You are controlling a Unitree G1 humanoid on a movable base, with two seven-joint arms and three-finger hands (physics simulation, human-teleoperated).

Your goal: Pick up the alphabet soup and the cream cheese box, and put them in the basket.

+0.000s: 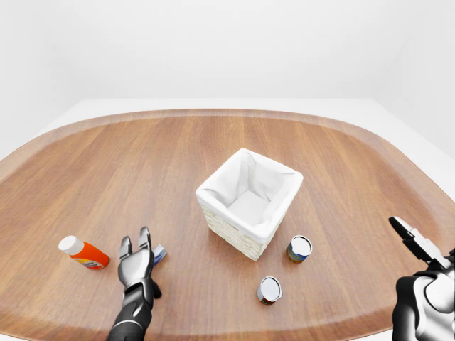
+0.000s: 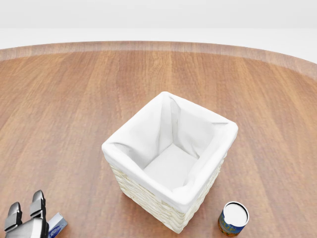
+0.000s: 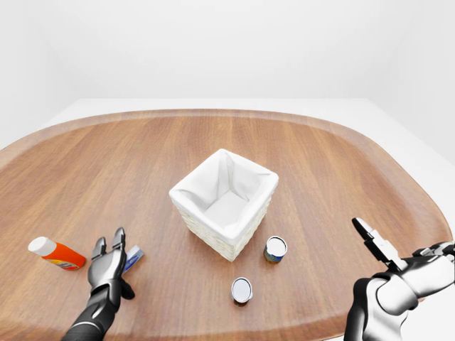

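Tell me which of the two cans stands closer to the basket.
The can with the blue label, just right of the basket in the left-eye view. The other can stands lower in that view, farther from the basket.

In my left-eye view, a brown wooden table [image 1: 142, 163] with rounded corners fills the scene. An orange bottle [image 1: 84, 253] with a white cap lies on its side at lower left. A red-labelled can [image 1: 269, 290] stands upright near the table's bottom edge, well apart from the bottle.
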